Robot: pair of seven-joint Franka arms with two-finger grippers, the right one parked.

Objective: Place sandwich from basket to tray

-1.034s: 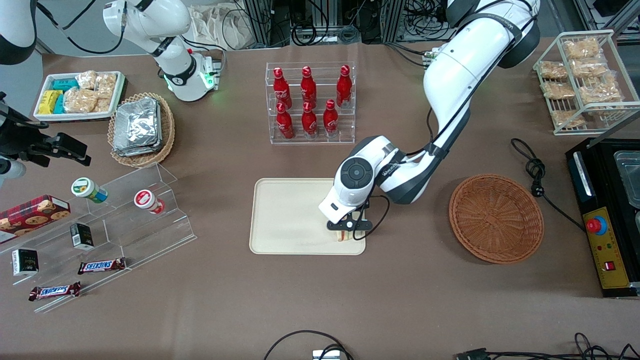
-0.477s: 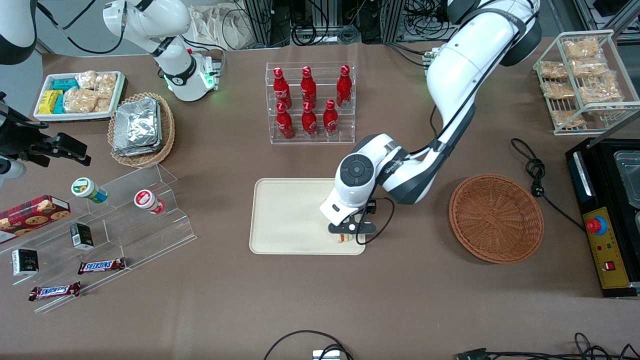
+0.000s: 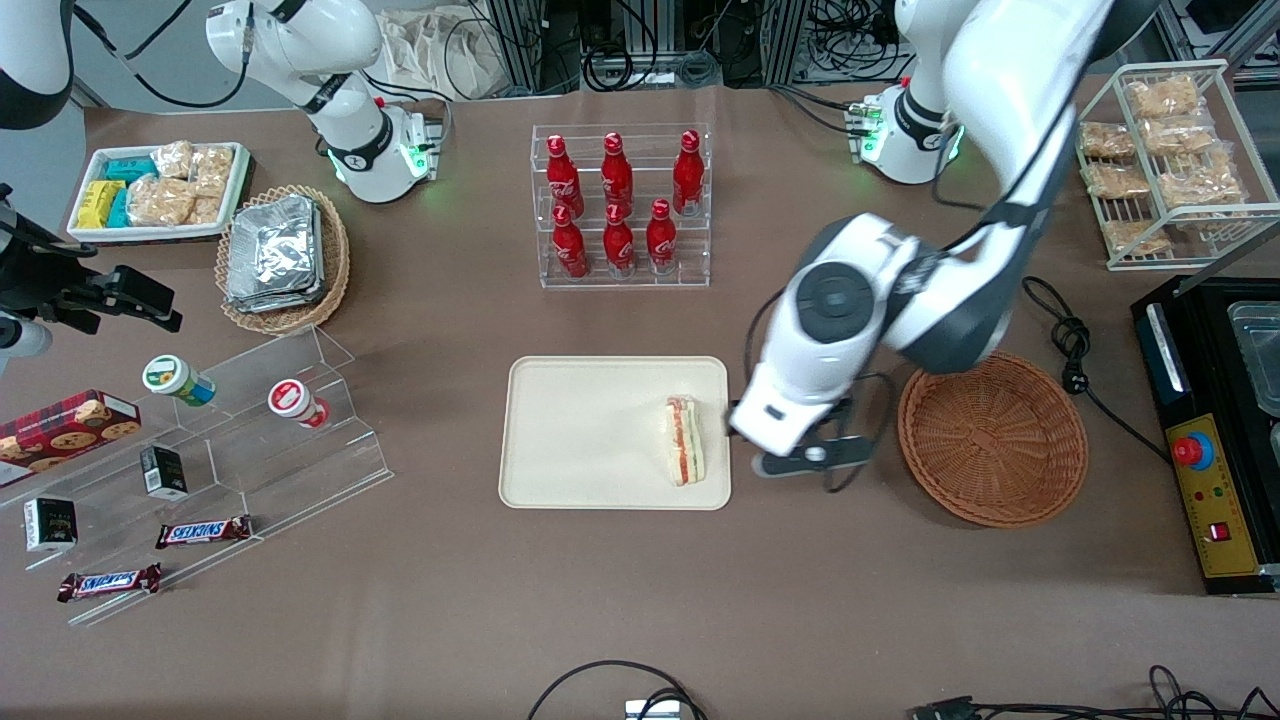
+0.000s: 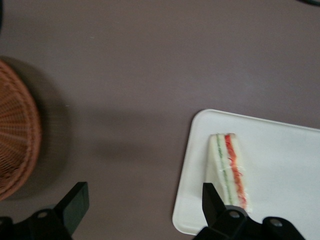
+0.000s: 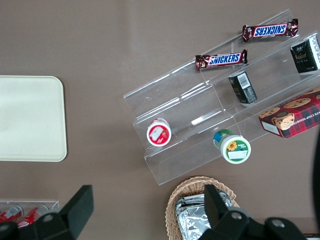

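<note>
The sandwich point(image 3: 685, 440), a white bread wedge with red and green filling, lies on the cream tray point(image 3: 590, 435) at the tray's end toward the working arm. It also shows in the left wrist view point(image 4: 229, 170), on the tray point(image 4: 280, 165). My left gripper point(image 3: 808, 460) is open and empty, raised above the table between the tray and the reddish-brown wicker basket point(image 3: 992, 436). In the left wrist view the gripper point(image 4: 145, 200) has its fingers wide apart over bare table, with the basket point(image 4: 15, 140) at the side. The basket holds nothing.
A clear rack of red bottles point(image 3: 620, 205) stands farther from the front camera than the tray. A black cable point(image 3: 1070, 345) and a black machine point(image 3: 1215, 430) lie toward the working arm's end. A wire rack of bagged snacks point(image 3: 1165, 160) stands there too.
My gripper has let go of the sandwich, risen, and moved off the tray toward the basket. The sandwich stays lying on the tray.
</note>
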